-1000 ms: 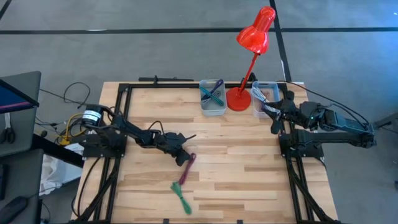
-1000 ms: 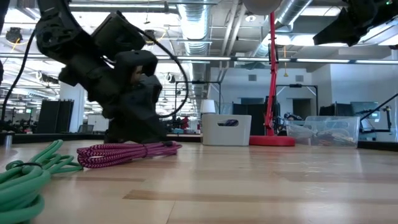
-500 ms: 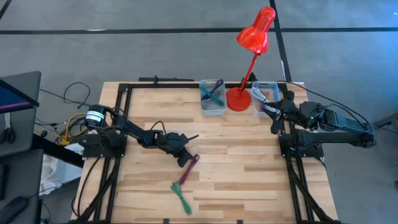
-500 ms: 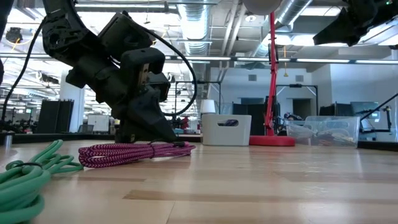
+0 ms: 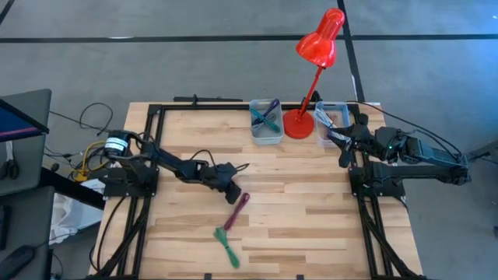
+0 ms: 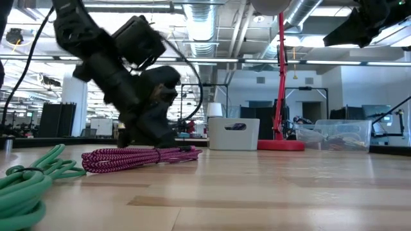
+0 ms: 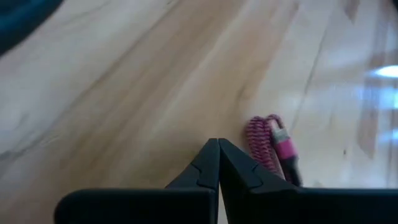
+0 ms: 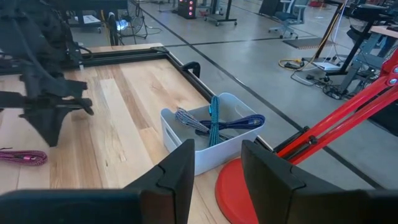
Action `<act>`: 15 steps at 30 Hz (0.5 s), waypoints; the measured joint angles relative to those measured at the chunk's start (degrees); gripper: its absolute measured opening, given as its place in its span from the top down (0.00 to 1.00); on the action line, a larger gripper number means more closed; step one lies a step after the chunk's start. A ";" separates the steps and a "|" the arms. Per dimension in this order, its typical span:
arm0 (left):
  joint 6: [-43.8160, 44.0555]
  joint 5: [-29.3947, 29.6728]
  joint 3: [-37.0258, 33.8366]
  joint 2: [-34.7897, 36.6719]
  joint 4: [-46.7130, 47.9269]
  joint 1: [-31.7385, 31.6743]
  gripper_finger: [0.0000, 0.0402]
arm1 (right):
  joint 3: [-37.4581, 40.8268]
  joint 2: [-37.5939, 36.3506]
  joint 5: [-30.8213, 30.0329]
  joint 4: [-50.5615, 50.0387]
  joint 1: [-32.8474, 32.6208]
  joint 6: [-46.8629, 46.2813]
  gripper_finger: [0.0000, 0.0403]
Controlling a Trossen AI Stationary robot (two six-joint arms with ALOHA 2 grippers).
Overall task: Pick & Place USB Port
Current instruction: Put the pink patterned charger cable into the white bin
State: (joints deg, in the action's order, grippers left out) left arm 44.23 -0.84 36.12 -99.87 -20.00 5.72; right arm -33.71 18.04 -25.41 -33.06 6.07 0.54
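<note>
Left gripper (image 5: 232, 189) sits low near the middle of the table, fingers (image 7: 214, 168) pressed together with nothing between them, just beside the top end of the pink cable (image 5: 236, 211). A green cable (image 5: 227, 246) lies nearer the front edge. At the back edge stand a white bin (image 5: 266, 122) and a red lamp (image 5: 315, 66). Right gripper (image 5: 344, 138) hovers by the back right corner, fingers spread.

Open-plan robotics lab: exposed ceiling ducts (image 6: 212, 25), concrete floor (image 5: 194, 70), more rigs w/ desks (image 8: 367, 18) behind.
</note>
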 joint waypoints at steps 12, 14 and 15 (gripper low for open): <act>-0.25 3.74 10.65 0.35 9.85 4.45 0.93 | 0.00 -0.02 -0.04 0.07 -0.02 -0.16 0.69; 0.36 3.63 10.65 0.35 10.09 4.90 0.90 | 0.00 0.00 -0.02 0.07 -0.04 -0.15 0.69; 0.50 3.63 10.65 0.37 10.07 5.09 0.89 | 0.00 0.00 -0.02 0.07 -0.04 -0.16 0.69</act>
State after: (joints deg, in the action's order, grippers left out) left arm 44.73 2.79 46.76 -99.50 -9.93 10.81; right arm -33.71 18.04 -25.43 -32.99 6.02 0.37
